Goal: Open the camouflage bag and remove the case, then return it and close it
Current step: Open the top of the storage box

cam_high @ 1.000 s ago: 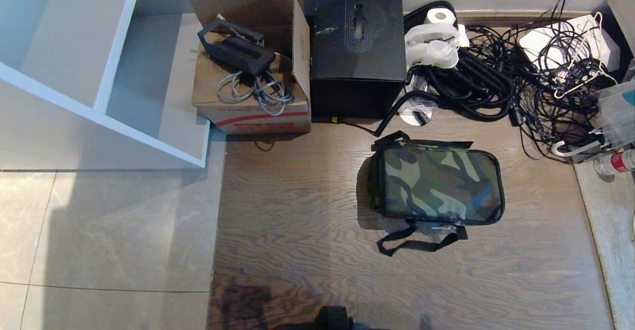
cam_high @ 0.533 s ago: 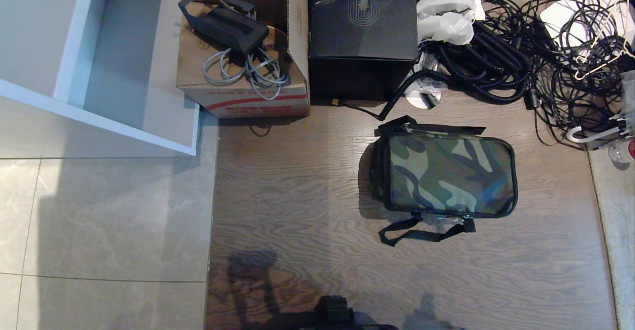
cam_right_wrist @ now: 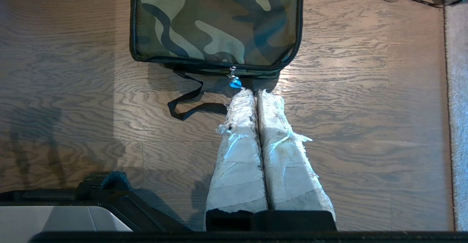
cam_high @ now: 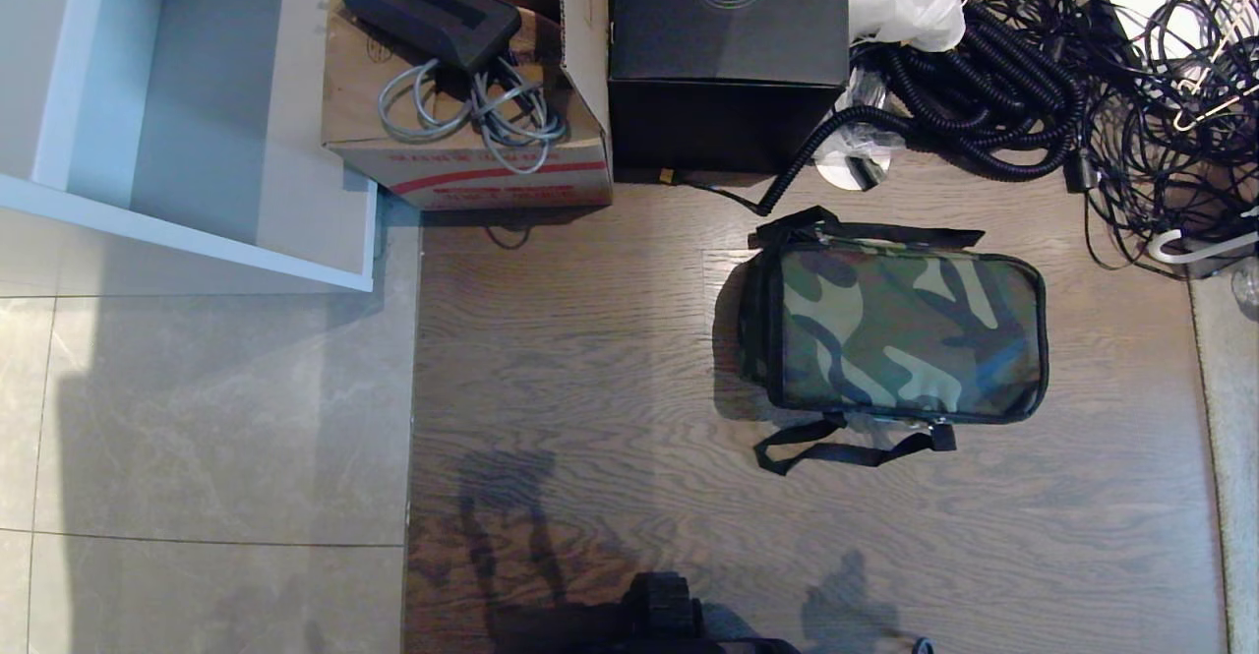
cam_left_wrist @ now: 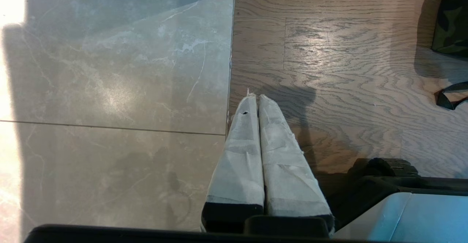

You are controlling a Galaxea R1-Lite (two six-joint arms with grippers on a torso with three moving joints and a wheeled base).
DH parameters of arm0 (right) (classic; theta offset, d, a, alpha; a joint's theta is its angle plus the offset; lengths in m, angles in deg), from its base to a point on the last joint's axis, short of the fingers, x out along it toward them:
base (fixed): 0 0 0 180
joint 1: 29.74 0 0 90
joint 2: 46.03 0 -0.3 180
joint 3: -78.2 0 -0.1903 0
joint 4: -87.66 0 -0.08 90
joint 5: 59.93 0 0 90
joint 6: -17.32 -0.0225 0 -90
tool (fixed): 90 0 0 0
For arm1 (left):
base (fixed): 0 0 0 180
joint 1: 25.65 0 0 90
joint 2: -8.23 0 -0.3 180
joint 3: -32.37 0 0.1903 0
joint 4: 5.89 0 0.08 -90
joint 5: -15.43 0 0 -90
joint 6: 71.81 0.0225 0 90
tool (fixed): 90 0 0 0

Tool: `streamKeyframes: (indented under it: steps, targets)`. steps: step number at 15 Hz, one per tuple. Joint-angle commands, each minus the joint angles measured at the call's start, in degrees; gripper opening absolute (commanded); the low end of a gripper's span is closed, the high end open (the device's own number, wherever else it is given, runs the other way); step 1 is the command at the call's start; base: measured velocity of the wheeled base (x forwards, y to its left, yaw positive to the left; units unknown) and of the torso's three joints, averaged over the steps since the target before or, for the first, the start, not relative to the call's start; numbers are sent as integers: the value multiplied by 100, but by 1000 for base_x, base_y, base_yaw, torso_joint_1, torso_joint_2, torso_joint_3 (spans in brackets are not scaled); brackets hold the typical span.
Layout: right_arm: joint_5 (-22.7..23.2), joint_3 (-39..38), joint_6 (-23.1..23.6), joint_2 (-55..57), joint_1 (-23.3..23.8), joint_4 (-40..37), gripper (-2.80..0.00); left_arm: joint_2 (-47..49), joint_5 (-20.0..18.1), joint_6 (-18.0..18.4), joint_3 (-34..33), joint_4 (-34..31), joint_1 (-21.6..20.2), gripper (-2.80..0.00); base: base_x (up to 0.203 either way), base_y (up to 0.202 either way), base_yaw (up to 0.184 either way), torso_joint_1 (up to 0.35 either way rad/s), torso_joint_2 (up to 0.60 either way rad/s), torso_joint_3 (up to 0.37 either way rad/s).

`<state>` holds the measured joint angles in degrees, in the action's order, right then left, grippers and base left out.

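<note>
Right claw (cam_right_wrist: 256,92) closed above floor, near camouflage bag (cam_right_wrist: 215,20)

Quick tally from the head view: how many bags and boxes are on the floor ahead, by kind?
Camouflage bag: 1
Cardboard box: 1
Black box: 1
Total: 3

We see a wood-grain floor (cam_high: 590,388) meeting pale marbled tiles (cam_high: 197,418) on the left. A white shelf unit (cam_high: 197,231) stands at the upper left; a grey strip, perhaps carpet (cam_high: 1234,438), edges the right.
</note>
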<state>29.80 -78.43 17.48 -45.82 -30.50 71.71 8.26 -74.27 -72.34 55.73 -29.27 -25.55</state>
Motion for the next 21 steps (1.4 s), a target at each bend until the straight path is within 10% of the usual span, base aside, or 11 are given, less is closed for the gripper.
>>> streamKeyframes:
  steps: [1,21]
  targets:
    - [0,-229,2,-3,-2,6,-280,-2,6,0,0,-7,-1,-280,0,0,0,0,0,0]
    - [-31,-223,-129,-12,-2,-4,-280,-2,5,0,0,-7,-1,-280,-14,0,0,1,0,0]
